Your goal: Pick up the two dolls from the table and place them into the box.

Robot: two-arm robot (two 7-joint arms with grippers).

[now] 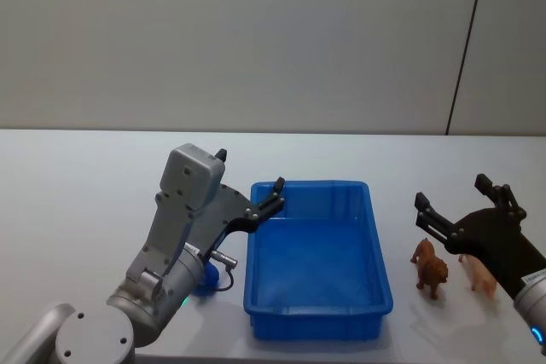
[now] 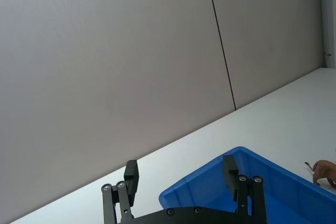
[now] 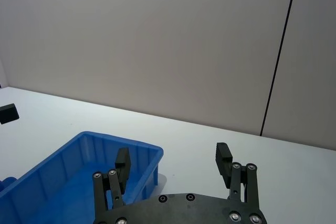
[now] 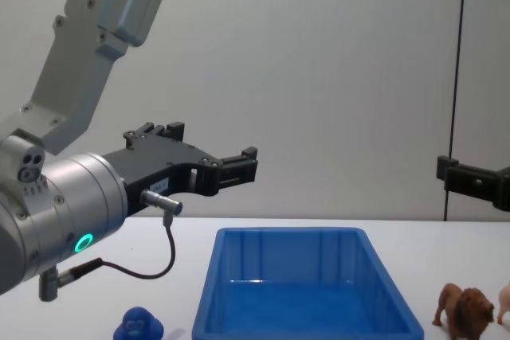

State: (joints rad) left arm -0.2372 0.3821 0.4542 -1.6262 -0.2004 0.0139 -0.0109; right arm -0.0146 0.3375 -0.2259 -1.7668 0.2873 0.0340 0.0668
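Blue ape-faced figure (image 4: 137,326) stands on the white worktop (image 1: 85,176) near its front edge, just left of the box and partly hidden behind the left arm in the head view. Left gripper (image 1: 250,170) is raised over the box's back left corner, clear of the rim, with its fingers (image 2: 131,174) spread apart and nothing between them. Blue box (image 1: 311,186) sits at the middle of the worktop close to the front edge, and no toy can be seen inside it. Brown lion (image 1: 431,266) stands upright right of the box, apart from its wall. Pale pink animal (image 1: 480,274) stands just beside the lion on its right. Right gripper (image 1: 453,193) hangs in the air above and behind the lion and pink animal, fingers (image 3: 223,156) wide apart, holding nothing.
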